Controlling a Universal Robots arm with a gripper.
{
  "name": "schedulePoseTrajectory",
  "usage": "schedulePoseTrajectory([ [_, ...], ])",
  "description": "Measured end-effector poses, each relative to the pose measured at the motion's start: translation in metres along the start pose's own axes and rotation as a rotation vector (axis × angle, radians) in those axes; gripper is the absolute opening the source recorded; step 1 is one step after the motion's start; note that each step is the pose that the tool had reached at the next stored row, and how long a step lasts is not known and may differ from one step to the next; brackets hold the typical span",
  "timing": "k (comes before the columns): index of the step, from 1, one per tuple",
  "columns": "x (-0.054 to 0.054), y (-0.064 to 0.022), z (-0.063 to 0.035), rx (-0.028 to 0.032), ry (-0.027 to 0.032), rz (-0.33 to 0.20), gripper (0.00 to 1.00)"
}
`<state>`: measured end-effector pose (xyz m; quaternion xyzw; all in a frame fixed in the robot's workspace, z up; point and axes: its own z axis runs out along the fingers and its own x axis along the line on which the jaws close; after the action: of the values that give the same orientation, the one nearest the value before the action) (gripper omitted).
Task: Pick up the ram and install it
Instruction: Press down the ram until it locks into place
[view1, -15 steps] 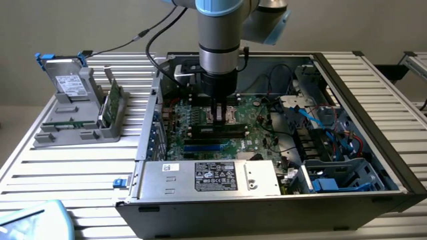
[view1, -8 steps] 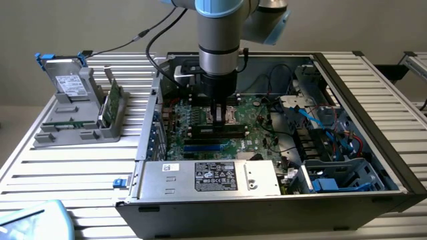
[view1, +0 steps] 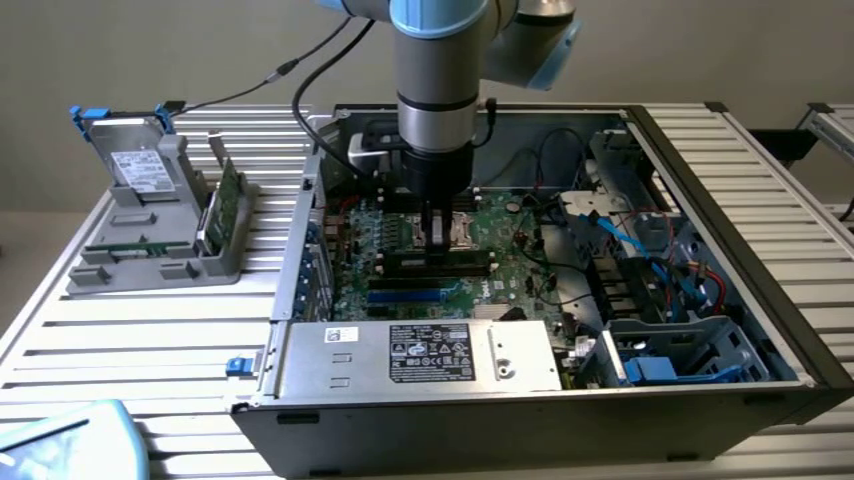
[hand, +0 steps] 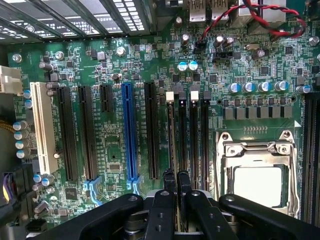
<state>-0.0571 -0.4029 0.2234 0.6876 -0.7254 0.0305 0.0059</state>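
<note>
My gripper (view1: 441, 238) reaches straight down into the open computer case (view1: 747, 250), over the motherboard (view1: 400, 250) and its black memory slots (view1: 427, 268). In the wrist view the two black fingers (hand: 170, 187) stand close together at the gripper (hand: 176, 182). A thin strip seen edge-on, which looks like the ram (hand: 174, 140), runs out from between them along the memory slot (hand: 171, 107) with the white latch. It sits in line with that slot; how deep it sits I cannot tell. The other memory slots (hand: 194, 135) lie beside it.
The metal CPU socket (hand: 255, 172) lies beside the memory slots, long expansion slots (hand: 129, 130) on the other side. A grey holder (view1: 147, 255) outside the case carries a silver hard drive (view1: 134, 165) and a green card (view1: 224, 200). The power supply (view1: 420, 355) and cables (view1: 641, 250) crowd the case.
</note>
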Motion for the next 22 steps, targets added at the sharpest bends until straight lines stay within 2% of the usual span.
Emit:
schedulePoseTrajectory([
  [17, -0.0005, 0.0018, 0.0008, -0.0003, 0.0002, 0.007, 0.14],
  [22, -0.0005, 0.0018, 0.0008, -0.0015, 0.0012, 0.031, 0.14],
])
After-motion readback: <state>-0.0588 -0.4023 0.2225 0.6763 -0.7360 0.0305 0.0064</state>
